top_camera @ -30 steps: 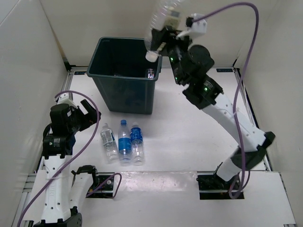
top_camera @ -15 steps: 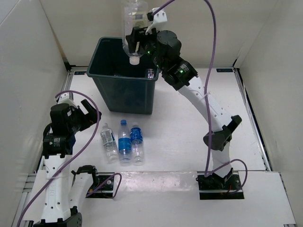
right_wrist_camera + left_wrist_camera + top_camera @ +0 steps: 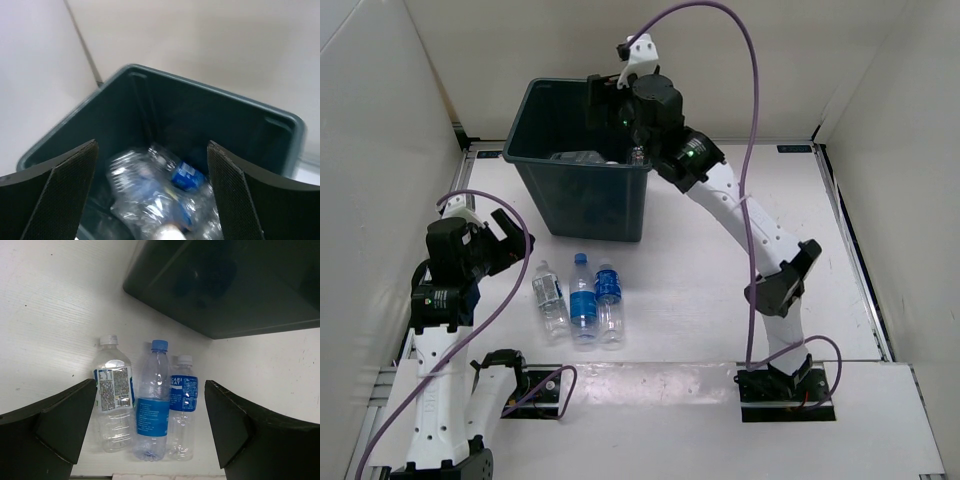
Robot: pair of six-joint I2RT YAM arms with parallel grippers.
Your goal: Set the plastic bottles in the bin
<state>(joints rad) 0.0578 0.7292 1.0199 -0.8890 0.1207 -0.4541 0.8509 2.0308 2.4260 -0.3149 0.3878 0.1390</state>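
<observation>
Top external — right tool, its bottle released, now empty over bin.

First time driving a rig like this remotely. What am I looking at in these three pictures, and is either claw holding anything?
These are two white robot arms bolted at the near edge of a white table, each ending in a two-finger gripper. The wide picture comes from a fixed camera above and behind them. The other two come from wrist cameras, so the dark wedges at their sides are each gripper's own fingers. Three small clear plastic bottles lie side by side on the table in front of the large dark green plastic bin. The left gripper hovers open near them, holding nothing. The right gripper is open above the bin, also empty; its camera looks down on more clear bottles lying inside.
</observation>
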